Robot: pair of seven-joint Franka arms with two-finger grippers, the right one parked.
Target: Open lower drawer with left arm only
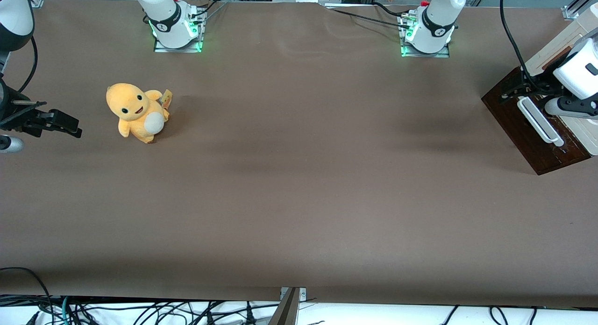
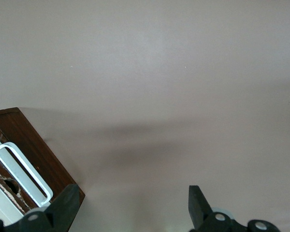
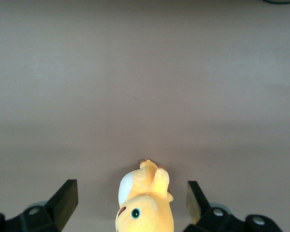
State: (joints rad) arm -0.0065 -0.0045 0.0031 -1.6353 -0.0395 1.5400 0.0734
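**Lower drawer not yet opened; gripper at the cabinet, open, nothing grasped**

I read the table (image 1: pixel 299 185) first: a broad brown surface, bare across its middle. At the working arm's end, about three o'clock in my front view, is the cabinet, and the lower drawer (image 1: pixel 523 124) shows its dark brown front with the long white bar handle (image 1: pixel 539 119) lying across it. I cannot see any pale inside of the drawer, so I judge it is closed or very nearly so. The pull itself is all ahead of me.

The left arm (image 1: pixel 579 70) reaches in over the cabinet from the three o'clock edge, its white and grey segments partly covering the drawer front. The gripper (image 2: pixel 130 210) hangs just beside the handle. In the wrist view I see its two dark fingers (image 2: pixel 67 205) spread wide, with only bare table between them; the white bar sits next to one finger, outside the gap, not inside it. So the gripper is wide open and holds nothing. Whether that finger brushes the drawer's corner I cannot tell.

What is left, as I judge it: bring the handle between the fingers, close on it, then draw the drawer outward.

Smallest thing on the table is the yellow plush toy (image 1: pixel 136 111), at about nine o'clock toward the parked arm's end, well apart from the drawer.
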